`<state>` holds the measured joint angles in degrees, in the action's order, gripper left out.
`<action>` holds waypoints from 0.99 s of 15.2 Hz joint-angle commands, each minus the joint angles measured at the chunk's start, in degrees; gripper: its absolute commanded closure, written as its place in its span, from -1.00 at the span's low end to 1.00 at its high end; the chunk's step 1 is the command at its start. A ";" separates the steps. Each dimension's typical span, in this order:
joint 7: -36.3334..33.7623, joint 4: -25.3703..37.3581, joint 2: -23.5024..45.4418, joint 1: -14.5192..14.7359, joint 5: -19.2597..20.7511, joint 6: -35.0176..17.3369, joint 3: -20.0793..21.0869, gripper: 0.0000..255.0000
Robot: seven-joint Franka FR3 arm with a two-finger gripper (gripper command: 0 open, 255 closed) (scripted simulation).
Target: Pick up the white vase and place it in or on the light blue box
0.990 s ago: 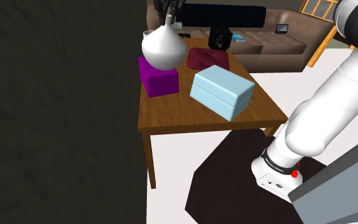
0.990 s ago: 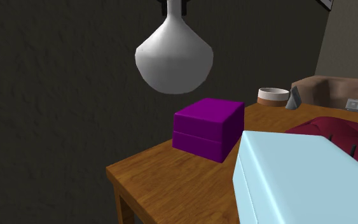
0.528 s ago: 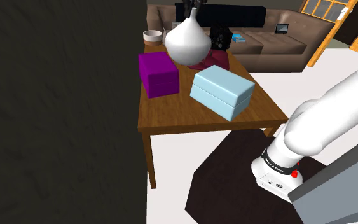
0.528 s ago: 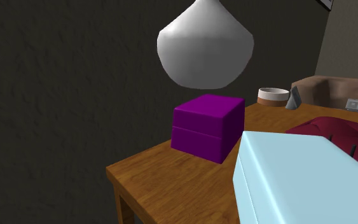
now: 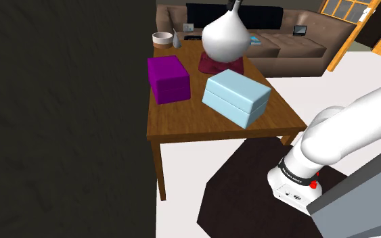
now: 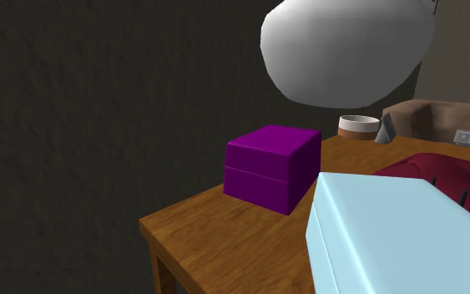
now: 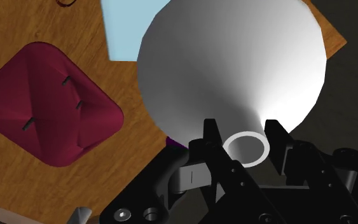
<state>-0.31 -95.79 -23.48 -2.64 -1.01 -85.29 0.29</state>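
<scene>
A white round-bellied vase (image 5: 225, 37) hangs in the air by its narrow neck, well above the wooden table (image 5: 182, 122). My gripper (image 7: 243, 137) is shut on the vase's neck, one black finger on each side of the rim ring. The vase (image 7: 234, 70) hangs belly down. The light blue box (image 5: 237, 98) lies closed on the table, below the vase and nearer the table's front. In the second exterior view the vase (image 6: 346, 50) floats above the light blue box (image 6: 400, 238), off its far corner.
A purple box (image 5: 168, 79) stands to the left of the blue one in the shoulder view. A maroon cushion (image 7: 47, 105) lies behind them, with a bowl (image 5: 161, 37) at the far corner. A dark wall (image 5: 60, 115) borders the table; a sofa (image 5: 283, 44) stands beyond.
The gripper has carried the vase from above the purple box toward the shoulder view's right and a little higher, so it now hangs beyond the light blue box.
</scene>
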 commanded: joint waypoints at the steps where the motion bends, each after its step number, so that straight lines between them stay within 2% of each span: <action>1: 2.68 -0.11 -1.91 -0.65 0.23 1.81 -2.03 1.00; 7: 9.86 0.93 -5.45 -2.20 1.58 6.46 -7.75 1.00; 15: 9.78 -9.43 -9.66 -2.48 1.98 0.29 -7.59 1.00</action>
<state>9.44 -103.91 -32.63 -5.08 0.91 -84.10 -7.28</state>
